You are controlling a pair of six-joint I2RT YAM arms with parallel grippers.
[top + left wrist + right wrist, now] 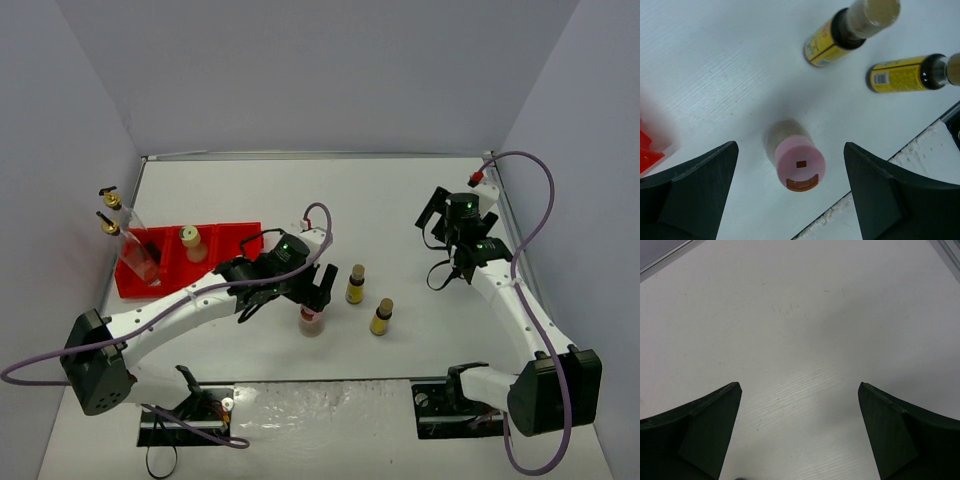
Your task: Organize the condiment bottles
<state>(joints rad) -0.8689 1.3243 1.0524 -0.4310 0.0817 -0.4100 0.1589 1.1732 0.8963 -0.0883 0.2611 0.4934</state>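
Left pincer (790,146): jaws spread wide, nothing between the pads but air. Points down at a slant towards the white table (400,200).

In the left wrist view, the squat beige bottle with the pink cap (799,167) stands in the gap, a touch toward 6 o'clock of the midpoint. One finger is at 9 o'clock of it, the other at 3 o'clock, neither touching. The cap faces the lens, so the long axis is upright but at a slant to the pincer's approach. Judgement: a descent, then a close across the body, is what the next move needs.

Outward: two tiny yellow bottles with brown caps, one at 1 o'clock (827,42) and one at 2 o'clock (900,75), both clear of the jaws.

In the top view, the red compartment tray (240,228) lies at 9 to 10 o'clock of the left pincer (318,290). It holds two tall clear glass bottles with gold spouts (130,240) and a beige bottle with a yellow cap (192,243).

Right pincer (800,390): open, over bare table, well apart at 2 o'clock. The left arm is plainly nearer.
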